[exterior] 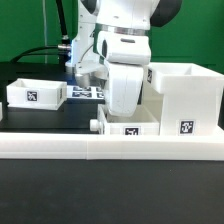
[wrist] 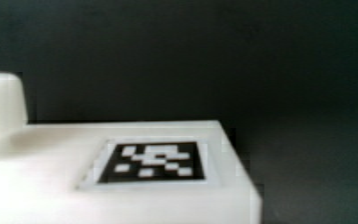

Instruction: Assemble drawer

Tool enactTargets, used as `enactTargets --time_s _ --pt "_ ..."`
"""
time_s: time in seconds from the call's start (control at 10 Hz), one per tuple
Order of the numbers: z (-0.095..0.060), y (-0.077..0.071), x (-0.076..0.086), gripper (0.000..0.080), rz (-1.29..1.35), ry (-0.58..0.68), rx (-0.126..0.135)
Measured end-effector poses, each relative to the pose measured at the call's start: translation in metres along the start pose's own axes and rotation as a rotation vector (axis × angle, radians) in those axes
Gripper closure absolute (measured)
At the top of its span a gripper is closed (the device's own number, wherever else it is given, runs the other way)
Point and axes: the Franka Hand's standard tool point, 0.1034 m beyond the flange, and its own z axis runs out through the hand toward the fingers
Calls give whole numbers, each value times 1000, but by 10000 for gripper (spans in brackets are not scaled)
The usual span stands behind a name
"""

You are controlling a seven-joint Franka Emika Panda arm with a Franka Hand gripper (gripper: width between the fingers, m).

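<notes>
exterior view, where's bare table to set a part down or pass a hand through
Bare black table shows between the tray at the exterior view's left and the middle tray, behind the rail. A wider bare strip lies in front of the rail. Crowded: the arm, middle tray and box housing sit close together.

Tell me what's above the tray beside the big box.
The gripper hangs right over that tray. The tray's front wall hides the fingertips, so whether they touch the tray cannot be seen.

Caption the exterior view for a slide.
Arm poised at the front tray, flanked by a second tray and the box housing.
</notes>
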Motion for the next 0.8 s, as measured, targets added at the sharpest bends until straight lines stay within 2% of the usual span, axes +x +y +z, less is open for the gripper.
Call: enactTargets --time_s 0.1,0.6,0.8 --pt "0 -1 -3 757 3 -5 26" --pt "-1 0 -4 757 -14 -5 25" --pt "-2 -1 0 757 -45 -18 39"
